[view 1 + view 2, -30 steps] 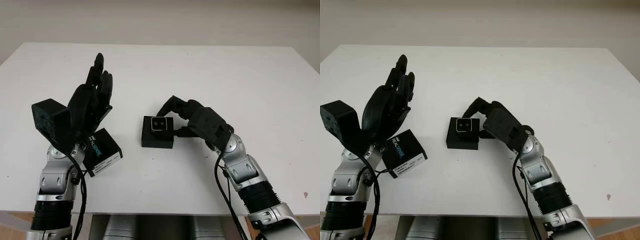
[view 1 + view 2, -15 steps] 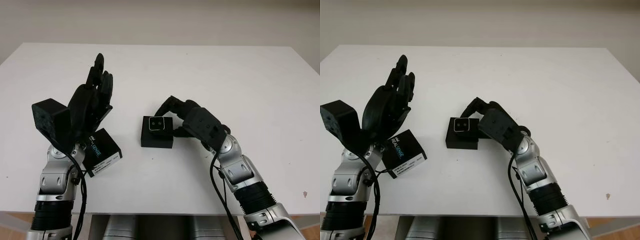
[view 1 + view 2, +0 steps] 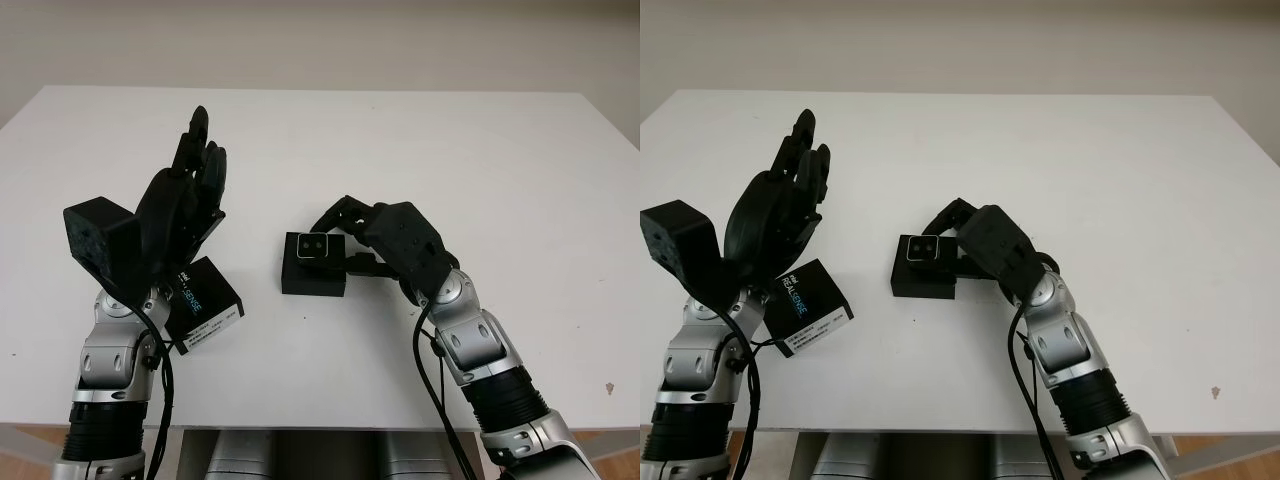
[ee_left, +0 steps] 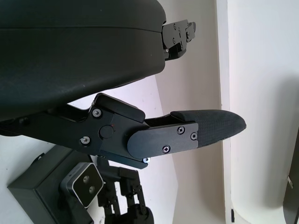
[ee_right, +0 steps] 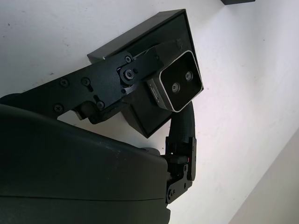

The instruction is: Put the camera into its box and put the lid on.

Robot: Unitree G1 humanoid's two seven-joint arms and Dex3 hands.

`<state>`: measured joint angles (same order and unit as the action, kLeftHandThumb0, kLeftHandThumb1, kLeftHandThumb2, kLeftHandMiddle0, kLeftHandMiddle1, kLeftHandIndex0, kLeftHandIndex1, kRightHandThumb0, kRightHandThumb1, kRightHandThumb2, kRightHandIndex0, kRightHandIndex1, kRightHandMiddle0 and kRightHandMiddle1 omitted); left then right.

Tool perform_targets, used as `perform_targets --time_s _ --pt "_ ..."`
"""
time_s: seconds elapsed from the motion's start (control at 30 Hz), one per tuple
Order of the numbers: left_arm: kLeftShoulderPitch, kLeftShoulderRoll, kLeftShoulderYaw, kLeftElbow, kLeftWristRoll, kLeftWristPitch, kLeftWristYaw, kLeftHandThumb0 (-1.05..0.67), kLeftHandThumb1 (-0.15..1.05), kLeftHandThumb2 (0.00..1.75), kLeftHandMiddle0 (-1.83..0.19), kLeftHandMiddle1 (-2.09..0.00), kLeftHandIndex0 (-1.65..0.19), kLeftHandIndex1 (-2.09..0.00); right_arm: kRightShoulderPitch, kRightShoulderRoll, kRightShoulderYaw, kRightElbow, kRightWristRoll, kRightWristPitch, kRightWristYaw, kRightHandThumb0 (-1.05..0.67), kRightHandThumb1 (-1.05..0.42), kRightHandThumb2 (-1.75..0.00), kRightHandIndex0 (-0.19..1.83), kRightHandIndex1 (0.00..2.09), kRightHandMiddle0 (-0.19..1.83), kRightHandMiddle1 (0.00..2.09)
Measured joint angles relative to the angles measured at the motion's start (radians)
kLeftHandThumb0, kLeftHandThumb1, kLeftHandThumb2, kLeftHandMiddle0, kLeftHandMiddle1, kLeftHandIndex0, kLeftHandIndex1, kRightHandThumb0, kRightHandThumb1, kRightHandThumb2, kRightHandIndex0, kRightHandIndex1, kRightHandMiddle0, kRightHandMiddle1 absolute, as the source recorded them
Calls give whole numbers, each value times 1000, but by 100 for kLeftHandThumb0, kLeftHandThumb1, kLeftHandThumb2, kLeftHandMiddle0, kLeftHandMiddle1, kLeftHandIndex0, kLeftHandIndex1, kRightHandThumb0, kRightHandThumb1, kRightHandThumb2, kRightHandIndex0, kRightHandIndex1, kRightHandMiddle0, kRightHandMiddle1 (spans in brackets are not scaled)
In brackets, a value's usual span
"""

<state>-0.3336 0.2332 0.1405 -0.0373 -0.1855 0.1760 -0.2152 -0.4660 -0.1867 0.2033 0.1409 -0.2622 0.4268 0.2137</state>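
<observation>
R hand (image 3: 375, 240): fingers closed on camera (image 3: 315, 247), now tucked in closer over box (image 3: 314, 267).
Camera: in box, mid table (image 3: 400, 140).
L hand (image 3: 180, 205): open, raised, unchanged.
Lid (image 3: 203, 303): below L hand, same spot.

The bench (image 3: 420, 150) is showing plain white. The box (image 3: 314, 281) and lid (image 3: 205, 305) are showing black, the lid bearing white lettering. The camera (image 3: 317, 246) is showing a silver-rimmed black face with two dark lenses.
</observation>
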Motion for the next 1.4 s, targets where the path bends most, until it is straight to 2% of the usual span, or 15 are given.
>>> perform_targets --time_s 0.43,0.6,0.67,0.73,0.77,0.8,0.83,0.87,0.93,1.13,1.4 --pt "0 0 0 -3 -1 6 -1 -86 105 54 19 0 19 0 12 -25 30 0 -23 -36 13 -40 -94 -5 28 6 28 174" --pt "0 0 0 -6 -2 8 -1 -85 105 55 19 0 19 0 14 -54 56 7 -56 -110 22 -41 -94 -5 29 6 31 167" --pt "0 0 0 -7 -2 8 -1 -85 105 55 19 0 19 0 18 -65 62 12 -70 -149 20 -45 -93 -5 27 5 27 156" --pt "0 0 0 -7 -2 9 -1 -85 105 56 19 0 19 0 23 -78 70 14 -85 -179 26 -51 -92 -5 21 3 18 130" --pt "0 0 0 -8 -2 9 -1 -86 105 55 19 0 19 0 26 -88 74 14 -91 -194 30 -53 -92 -5 18 3 16 117" --pt "0 0 1 -9 -2 10 -1 -85 105 55 19 0 19 0 29 -98 79 16 -101 -218 33 -57 -92 -5 12 2 10 97" --pt "0 0 1 -11 -2 11 -1 -85 105 55 19 0 19 0 30 -111 86 19 -114 -247 35 -59 -92 -5 7 3 12 70" --pt "0 0 1 -14 -2 11 -1 -85 105 55 19 0 19 0 31 -122 91 23 -123 -278 36 -60 -92 -5 2 3 12 53" --pt "0 0 1 -17 -2 11 -1 -85 105 55 19 0 19 0 35 -142 96 38 -133 -340 28 -62 -92 -5 -5 2 11 33" --pt "0 0 0 -18 -2 11 -1 -85 105 55 19 0 19 0 45 -162 93 77 -144 -462 -7 -65 -90 -5 -14 1 5 19" --pt "0 2 1 -18 -2 11 -6 -86 105 55 19 0 19 0 39 -168 58 84 -155 -501 -53 -65 -90 -5 -19 2 -5 10"
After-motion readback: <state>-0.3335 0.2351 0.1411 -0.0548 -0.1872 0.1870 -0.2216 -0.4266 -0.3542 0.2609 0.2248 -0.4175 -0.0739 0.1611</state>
